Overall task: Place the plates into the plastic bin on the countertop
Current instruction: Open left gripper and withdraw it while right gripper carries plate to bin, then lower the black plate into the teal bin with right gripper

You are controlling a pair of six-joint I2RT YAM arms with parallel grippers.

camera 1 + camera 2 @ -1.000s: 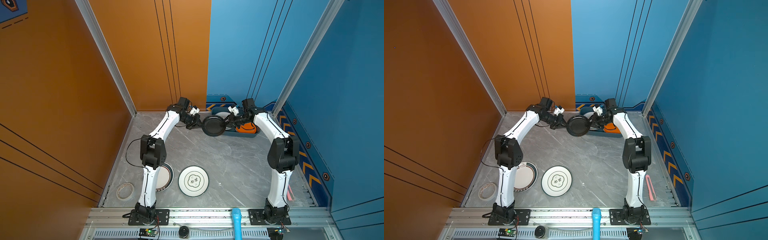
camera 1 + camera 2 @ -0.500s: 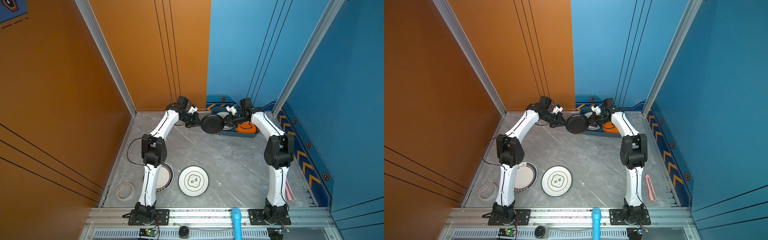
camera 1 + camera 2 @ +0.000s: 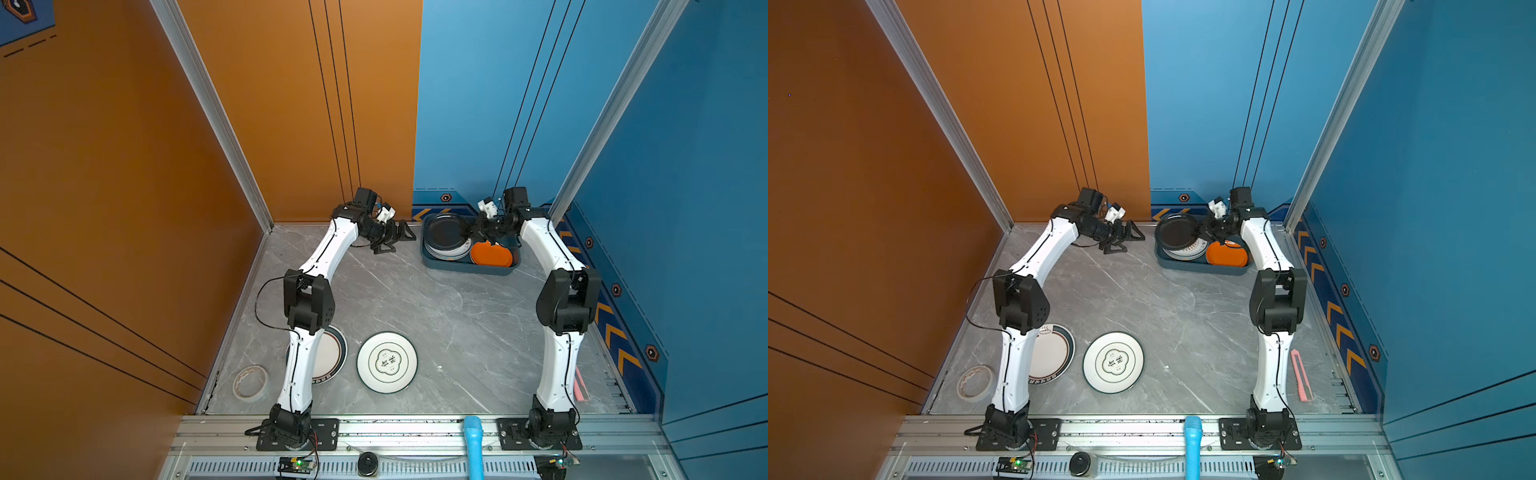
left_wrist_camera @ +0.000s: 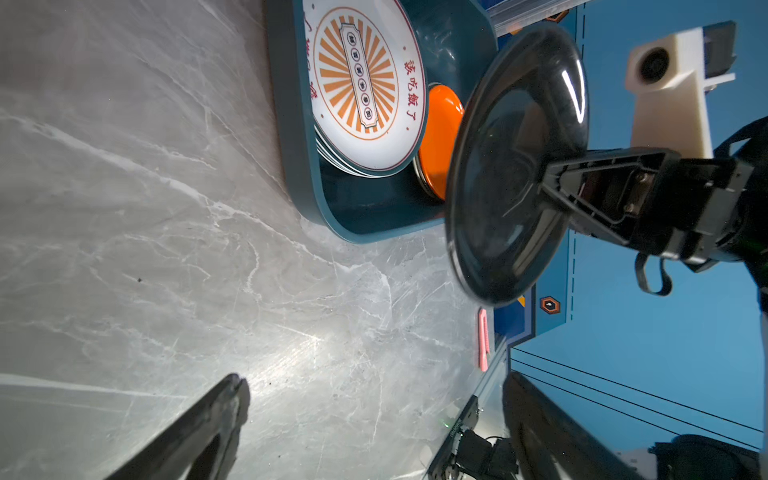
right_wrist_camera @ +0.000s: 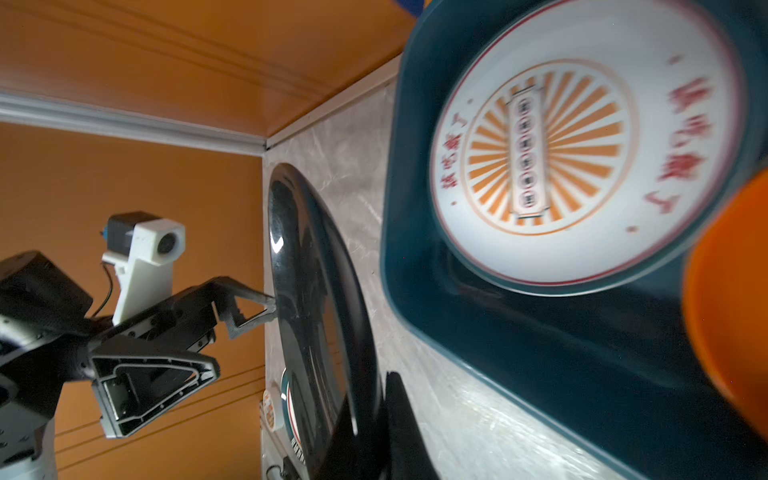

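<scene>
A black plate [image 3: 445, 230] [image 3: 1176, 232] hangs tilted over the left half of the plastic bin [image 3: 465, 269] [image 3: 1198, 269], with my right gripper [image 3: 473, 232] [image 3: 1205, 232] [image 5: 376, 401] shut on its rim. My left gripper [image 3: 400, 239] [image 3: 1130, 241] [image 4: 374, 401] stands open just left of that plate, with nothing between its jaws. In the bin lie a white plate with an orange sunburst [image 4: 365, 87] [image 5: 582, 166] on a stack and an orange plate [image 3: 490, 254] [image 4: 440, 137]. A white plate with a black emblem [image 3: 386, 361] and a dark-rimmed plate [image 3: 334, 353] lie on the countertop [image 3: 436, 316].
A tape roll [image 3: 250, 382] lies at the front left corner. A pink strip [image 3: 582, 384] lies along the right edge beside the right arm. A blue post [image 3: 473, 440] sticks up from the front frame. The bin sits against the back wall.
My left gripper has opened and let go of the black plate. My right gripper has closed on the plate's rim and carried it to the right, over the bin.
</scene>
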